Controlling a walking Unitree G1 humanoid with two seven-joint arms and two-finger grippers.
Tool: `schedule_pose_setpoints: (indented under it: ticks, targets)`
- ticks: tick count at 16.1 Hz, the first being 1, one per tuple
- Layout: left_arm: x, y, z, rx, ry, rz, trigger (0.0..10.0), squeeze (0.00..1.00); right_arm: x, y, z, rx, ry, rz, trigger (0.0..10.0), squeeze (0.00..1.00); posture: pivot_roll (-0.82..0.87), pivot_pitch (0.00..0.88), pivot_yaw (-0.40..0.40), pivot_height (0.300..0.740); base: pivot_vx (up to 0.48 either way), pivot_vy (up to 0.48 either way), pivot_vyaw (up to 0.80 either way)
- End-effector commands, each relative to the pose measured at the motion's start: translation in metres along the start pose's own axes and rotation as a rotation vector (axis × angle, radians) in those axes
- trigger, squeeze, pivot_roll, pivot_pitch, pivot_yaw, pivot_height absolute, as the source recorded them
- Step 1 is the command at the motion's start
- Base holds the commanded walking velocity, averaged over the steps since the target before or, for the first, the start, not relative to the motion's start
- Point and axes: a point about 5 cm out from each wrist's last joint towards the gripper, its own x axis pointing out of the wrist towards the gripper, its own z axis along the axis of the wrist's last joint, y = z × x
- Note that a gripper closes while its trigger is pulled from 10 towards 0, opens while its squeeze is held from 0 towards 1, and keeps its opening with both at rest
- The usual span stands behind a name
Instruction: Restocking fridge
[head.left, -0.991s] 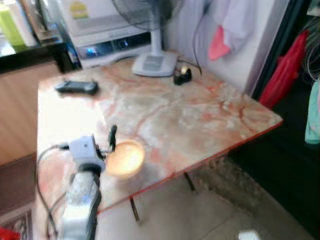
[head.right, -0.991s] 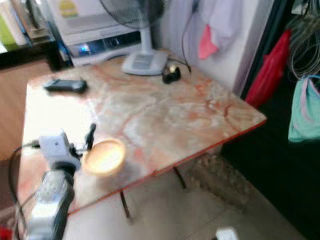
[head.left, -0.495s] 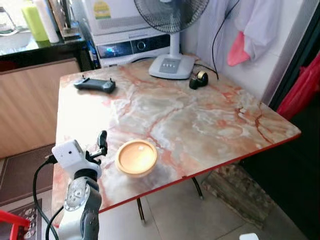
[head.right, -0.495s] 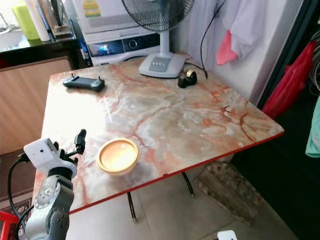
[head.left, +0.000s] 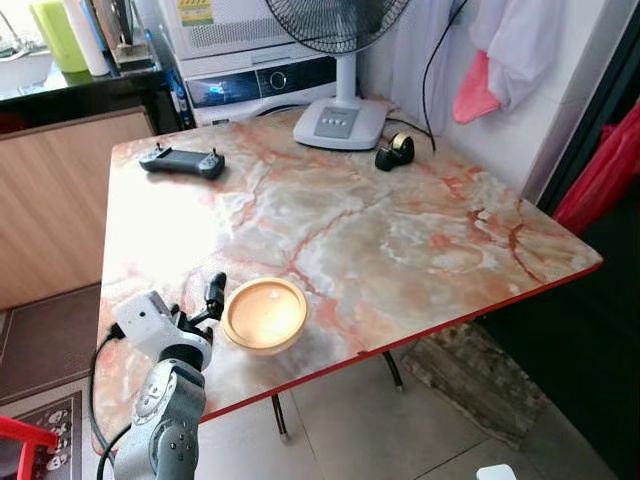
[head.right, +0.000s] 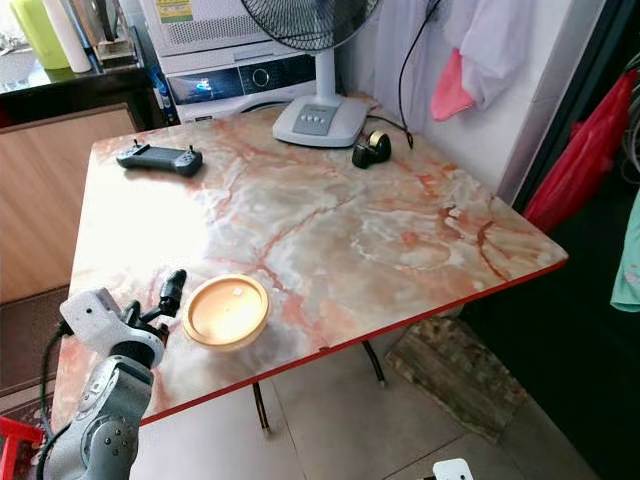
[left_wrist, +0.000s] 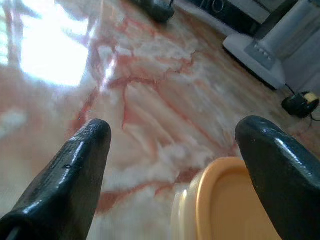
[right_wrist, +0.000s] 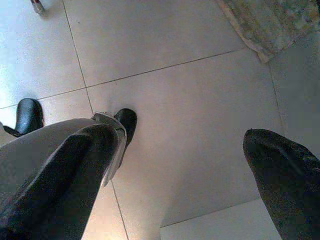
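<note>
A marbled tabletop (head.left: 400, 240), cream veined with red and edged in red, stands on a tiled floor (head.left: 400, 430) beside a white wall. Behind its far edge sits a white appliance (head.left: 250, 60) bearing a yellow sticker too small to read and a dark control panel. A white pedestal fan (head.left: 338, 120) stands at the far edge, its base carrying a row of buttons. A black handheld controller (head.left: 182, 161) lies near the far left corner; a small black tape dispenser (head.left: 394, 152) sits just beside the fan base.

Close to the near edge rests a round, pale tub, upright, closed with a plain, glossy orange-yellow lid with a raised rim. No lettering is legible on it.

The left gripper (head.left: 212, 298) hovers just beside the tub's left side, jaws spread wide; in the left wrist view the tub (left_wrist: 225, 205) sits partly between the black fingers (left_wrist: 75, 175), not touching either. The right gripper (right_wrist: 170, 165) hangs over the floor tiles, jaws likewise wide apart, near a mat (right_wrist: 265, 20).
</note>
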Motion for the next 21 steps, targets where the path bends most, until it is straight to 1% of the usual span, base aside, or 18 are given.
schedule_pose_setpoints:
  ticks: [1, 3, 5, 6, 9, 10, 14, 15, 19, 21]
  targets:
    - [0.003, -0.014, -0.013, -0.105, 0.052, -0.012, 10.0, 0.00, 0.000, 0.000, 0.002, -0.007, -0.005, -0.001, 10.0, 0.00, 0.02, 0.000, 0.024, 0.740, 0.000, 0.000, 0.00]
    - [0.002, -0.020, -0.022, -0.115, 0.113, -0.043, 10.0, 0.00, 0.000, 0.000, 0.003, -0.011, -0.009, -0.003, 10.0, 0.00, 0.02, 0.000, 0.025, 0.740, 0.000, 0.000, 0.00]
    - [0.002, -0.021, -0.025, -0.135, 0.133, -0.048, 10.0, 0.00, 0.000, 0.000, 0.003, -0.011, -0.014, -0.005, 10.0, 0.00, 0.02, 0.000, 0.024, 0.740, 0.000, 0.000, 0.00]
    - [0.002, -0.025, -0.028, -0.136, 0.149, -0.067, 10.0, 0.00, 0.000, 0.000, 0.004, -0.010, -0.017, -0.007, 10.0, 0.00, 0.02, 0.000, 0.024, 0.740, 0.000, 0.000, 0.00]
    - [0.008, -0.030, -0.031, -0.177, 0.180, -0.105, 10.0, 0.00, 0.001, 0.000, 0.004, -0.011, -0.017, -0.008, 10.0, 0.00, 0.01, 0.000, 0.026, 0.740, 0.000, 0.000, 0.00]
    - [0.009, -0.031, -0.032, -0.162, 0.190, -0.120, 10.0, 0.00, 0.001, 0.000, 0.004, -0.012, -0.018, -0.009, 10.0, 0.00, 0.01, 0.000, 0.026, 0.740, 0.000, 0.000, 0.00]
    - [0.014, -0.037, -0.036, -0.183, 0.215, -0.157, 10.0, 0.00, 0.001, 0.000, 0.004, -0.019, -0.014, -0.013, 10.0, 0.00, 0.00, 0.000, 0.026, 0.740, 0.000, 0.000, 0.00]
    - [0.016, -0.038, -0.038, -0.200, 0.226, -0.159, 10.0, 0.00, 0.001, 0.001, 0.004, -0.020, -0.015, -0.012, 10.0, 0.00, 0.00, 0.000, 0.026, 0.740, 0.000, 0.000, 0.00]
    - [0.014, -0.036, -0.044, -0.222, 0.246, -0.145, 10.0, 0.00, 0.001, 0.001, 0.003, -0.025, -0.015, -0.010, 10.0, 0.00, 0.00, 0.000, 0.026, 0.740, 0.000, 0.000, 0.00]
    - [0.015, -0.036, -0.044, -0.212, 0.242, -0.141, 10.0, 0.00, 0.001, 0.001, 0.003, -0.033, -0.014, -0.005, 10.0, 0.00, 0.00, 0.000, 0.022, 0.740, 0.000, 0.000, 0.00]
